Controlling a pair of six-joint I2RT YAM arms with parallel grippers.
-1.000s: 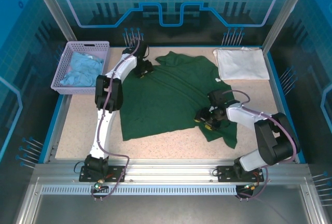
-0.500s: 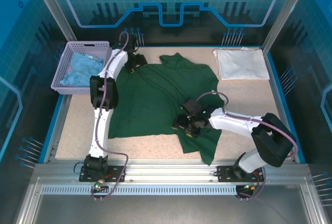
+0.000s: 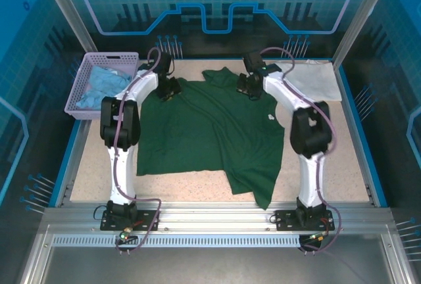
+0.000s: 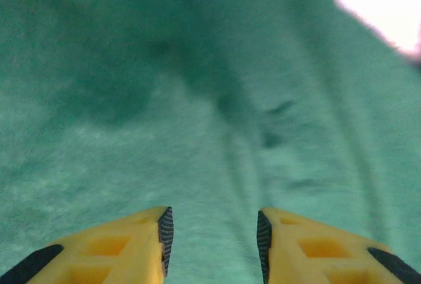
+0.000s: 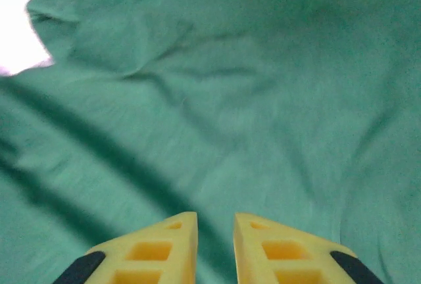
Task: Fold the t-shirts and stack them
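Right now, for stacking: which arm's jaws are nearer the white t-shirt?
Right. The right arm has its jaws over the green t-shirt, just left of the white t-shirt; the left arm reaches farther left, toward the basket.

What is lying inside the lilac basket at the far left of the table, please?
Crumpled light blue cloth lies in the basket, covering most of its floor. Anything beneath the cloth is hidden.

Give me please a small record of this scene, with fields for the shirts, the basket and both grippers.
green t-shirt: spread unfolded in the centre, wrinkled
white t-shirt: folded, far right corner
basket: lilac, far left, holds light blue cloth
left gripper: open, above the green t-shirt's far left part
right gripper: narrowly open, above its far right part
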